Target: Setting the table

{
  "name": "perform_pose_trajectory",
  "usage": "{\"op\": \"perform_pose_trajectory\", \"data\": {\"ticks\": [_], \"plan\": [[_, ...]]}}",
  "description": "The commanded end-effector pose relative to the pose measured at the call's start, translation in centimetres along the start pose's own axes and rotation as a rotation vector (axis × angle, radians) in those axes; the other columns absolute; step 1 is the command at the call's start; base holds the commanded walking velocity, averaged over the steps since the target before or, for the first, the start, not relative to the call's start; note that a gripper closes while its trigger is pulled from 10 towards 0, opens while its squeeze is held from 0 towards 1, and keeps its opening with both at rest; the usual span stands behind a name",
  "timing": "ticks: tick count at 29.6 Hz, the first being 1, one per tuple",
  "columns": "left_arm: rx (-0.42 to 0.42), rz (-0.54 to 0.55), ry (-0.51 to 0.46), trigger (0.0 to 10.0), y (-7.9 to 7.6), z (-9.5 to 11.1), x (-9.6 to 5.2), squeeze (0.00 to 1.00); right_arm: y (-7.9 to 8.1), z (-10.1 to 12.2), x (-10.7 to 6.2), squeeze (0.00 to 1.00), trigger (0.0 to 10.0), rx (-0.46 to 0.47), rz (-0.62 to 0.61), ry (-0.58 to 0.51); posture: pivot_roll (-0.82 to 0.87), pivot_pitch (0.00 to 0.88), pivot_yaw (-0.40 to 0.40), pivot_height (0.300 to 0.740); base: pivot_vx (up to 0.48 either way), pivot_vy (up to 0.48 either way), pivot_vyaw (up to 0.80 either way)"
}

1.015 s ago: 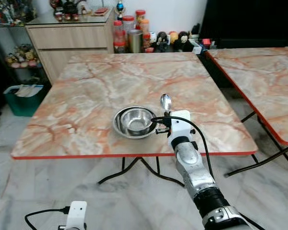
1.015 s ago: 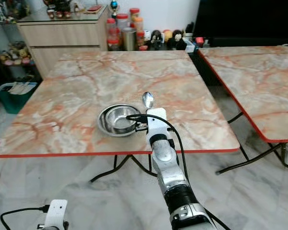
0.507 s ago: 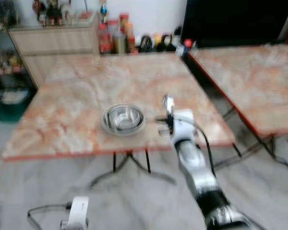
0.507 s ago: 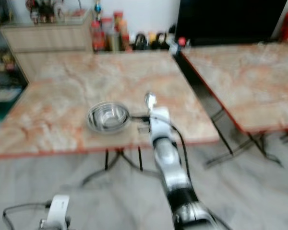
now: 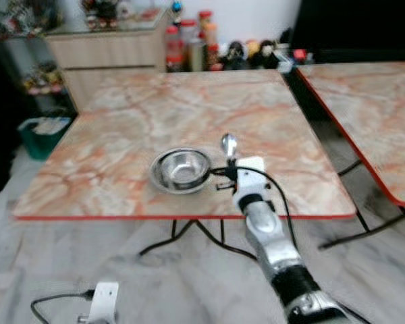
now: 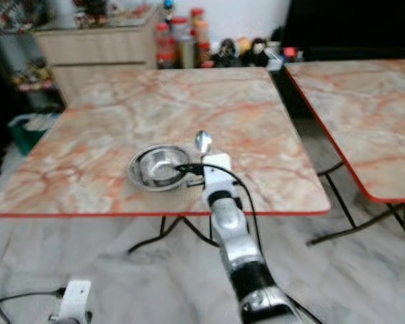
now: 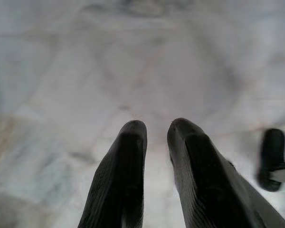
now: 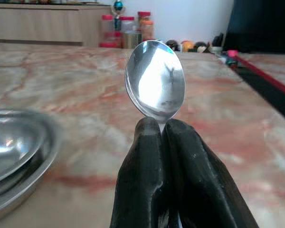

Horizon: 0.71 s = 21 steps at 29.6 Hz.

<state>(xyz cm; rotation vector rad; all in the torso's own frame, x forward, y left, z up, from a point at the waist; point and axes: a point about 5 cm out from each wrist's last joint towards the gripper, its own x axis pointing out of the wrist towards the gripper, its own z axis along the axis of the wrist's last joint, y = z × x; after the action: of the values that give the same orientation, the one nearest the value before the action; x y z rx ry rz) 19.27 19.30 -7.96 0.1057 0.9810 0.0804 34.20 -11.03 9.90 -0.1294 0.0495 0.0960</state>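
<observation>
A steel bowl on a steel plate (image 5: pixel 181 170) sits near the front edge of the marble table (image 5: pixel 142 115). My right gripper (image 5: pixel 231 159) reaches over the table just right of the bowl, shut on a metal spoon (image 5: pixel 229 144) that stands upright, its bowl end up. In the right wrist view the spoon (image 8: pixel 155 80) rises from between the closed fingers (image 8: pixel 145 171), with the plate's rim (image 8: pixel 19 156) beside it. My left gripper (image 7: pixel 156 130) hangs low over the pale floor, its fingers (image 7: pixel 126 166) nearly together with nothing between them.
A second marble table (image 5: pixel 371 108) stands to the right with a gap between. Behind are a wooden sideboard (image 5: pixel 115 50), jars and figurines (image 5: pixel 209 44), and a green bin (image 5: pixel 44 131) at the left. Folding legs (image 5: pixel 189 236) show under the table.
The camera swung and the picture shifted; it was blurred half a second ago. The right gripper still holds the spoon upright beside the bowl.
</observation>
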Motion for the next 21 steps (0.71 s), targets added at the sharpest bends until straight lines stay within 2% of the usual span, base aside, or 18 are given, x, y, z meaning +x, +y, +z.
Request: {"op": "perform_pose_trajectory", "data": {"ticks": [1,6,21], "plan": [[0.005,0.039,0.002,10.0,1.4,-0.1,0.0,0.00,1.7,0.9,0.2,0.00,10.0,0.008,0.049,-0.027,-0.06,0.000,0.022,0.740,0.371,0.000,0.00],[0.004,0.039,0.002,10.0,1.5,-0.1,0.0,0.00,1.7,0.8,0.2,0.00,10.0,0.021,0.037,-0.017,-0.06,0.000,0.022,0.740,0.371,0.000,0.00],[0.000,0.044,0.012,10.0,1.4,-0.3,-0.1,0.00,2.6,-0.2,0.0,0.00,10.0,0.019,0.066,0.043,-0.06,0.000,0.016,0.740,0.000,0.000,0.00]]}}
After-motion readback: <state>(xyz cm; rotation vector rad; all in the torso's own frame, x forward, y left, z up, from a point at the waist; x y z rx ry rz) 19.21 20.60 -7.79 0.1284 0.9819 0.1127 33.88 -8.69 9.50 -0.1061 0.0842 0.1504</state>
